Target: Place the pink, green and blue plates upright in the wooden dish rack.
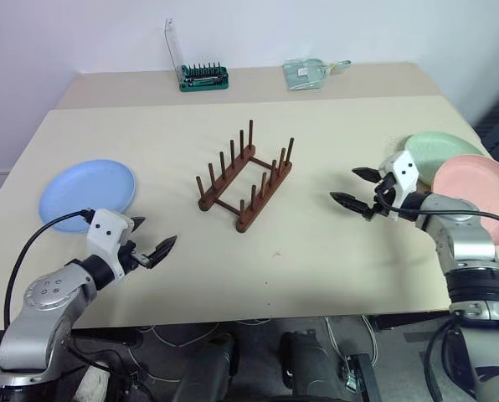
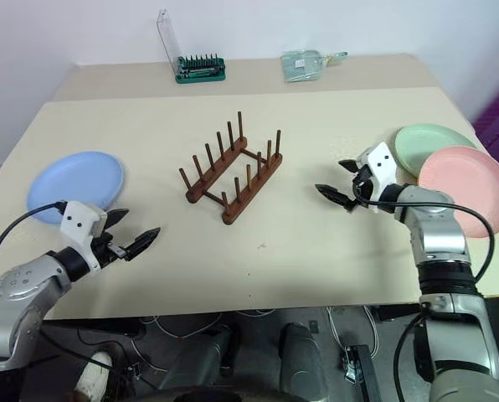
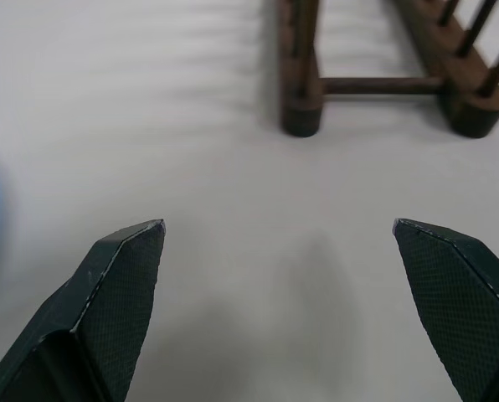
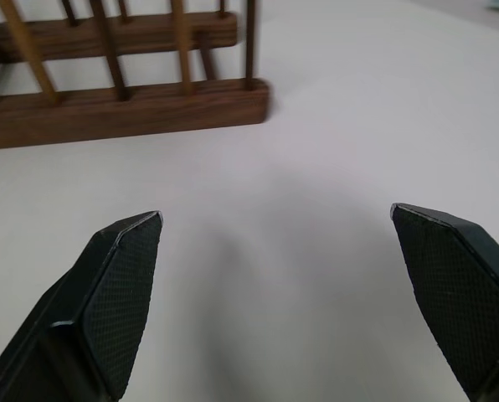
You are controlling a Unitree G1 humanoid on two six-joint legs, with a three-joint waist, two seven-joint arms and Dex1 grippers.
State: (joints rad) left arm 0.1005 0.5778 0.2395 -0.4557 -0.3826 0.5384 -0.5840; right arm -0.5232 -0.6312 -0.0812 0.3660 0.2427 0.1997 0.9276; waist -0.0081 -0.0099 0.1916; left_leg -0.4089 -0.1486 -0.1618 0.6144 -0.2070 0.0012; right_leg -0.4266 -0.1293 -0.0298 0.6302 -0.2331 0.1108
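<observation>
Both grippers are spread wide w/ nothing between the fingers. L gripper (image 1: 151, 237) hovers over the table (image 1: 333, 260) near its front-left, just in front of the blue plate (image 1: 86, 193), fingers aimed toward the rack. R gripper (image 1: 357, 188) hovers over the table's right side, just beside the green plate (image 1: 438, 149) and pink plate (image 1: 477, 194), pointing toward the centre.

Rack (image 1: 246, 177) stands at table centre, set diagonally, dark wood, two rails w/ upright pegs joined by crossbars; no plates in it. L wrist view shows the rack's near end (image 3: 383, 84) ahead of the spread fingers (image 3: 124, 285); R wrist view shows one rail w/ pegs (image 4: 124, 105) ahead of its fingers (image 4: 120, 285).

Blue plate lies flat at the left edge. Green plate lies flat at the right edge, pink plate overlapping its front rim, also flat; the R arm covers part of both.

At the far edge: a green tool holder (image 1: 203, 77) w/ clear lid raised, and a small clear packet (image 1: 306, 73) to its right. No writing readable on either; no brand marks legible.
</observation>
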